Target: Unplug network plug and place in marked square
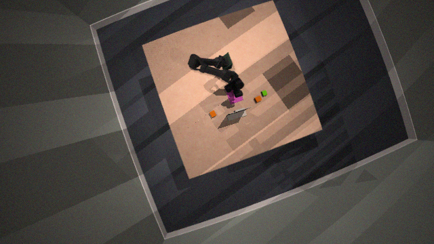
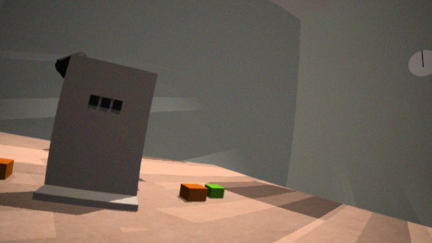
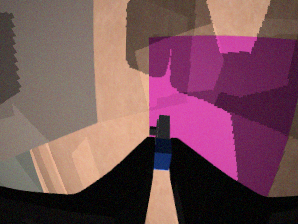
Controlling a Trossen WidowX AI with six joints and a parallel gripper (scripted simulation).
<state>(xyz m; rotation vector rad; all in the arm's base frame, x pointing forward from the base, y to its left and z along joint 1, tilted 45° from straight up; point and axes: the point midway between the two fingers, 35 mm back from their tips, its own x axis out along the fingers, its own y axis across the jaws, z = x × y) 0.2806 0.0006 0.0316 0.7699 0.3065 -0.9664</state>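
Note:
My gripper (image 3: pixel 161 144) (image 1: pixel 239 94) is shut on the plug. The plug (image 3: pixel 162 159), blue with a dark grey end and a small side piece, sits between the fingertips in the wrist view, out of the socket. The plug appears over the left part of the magenta marked square (image 3: pixel 205 117) (image 1: pixel 238 99); its exact height is hard to tell. The grey upright panel (image 3: pixel 55 60) (image 1: pixel 236 115) (image 2: pixel 98 145) stands beside the square, apart from the gripper. In the exterior view the panel hides the gripper and plug, and shows three dark openings.
An orange block (image 1: pixel 258 99) (image 2: pixel 193 192) and a green block (image 1: pixel 264 93) (image 2: pixel 214 191) lie to one side of the square. Another orange block (image 1: pixel 213 114) (image 2: pixel 5 169) lies on the other side. The panel's base (image 2: pixel 84 199) rests on the table. Shadows cross the square.

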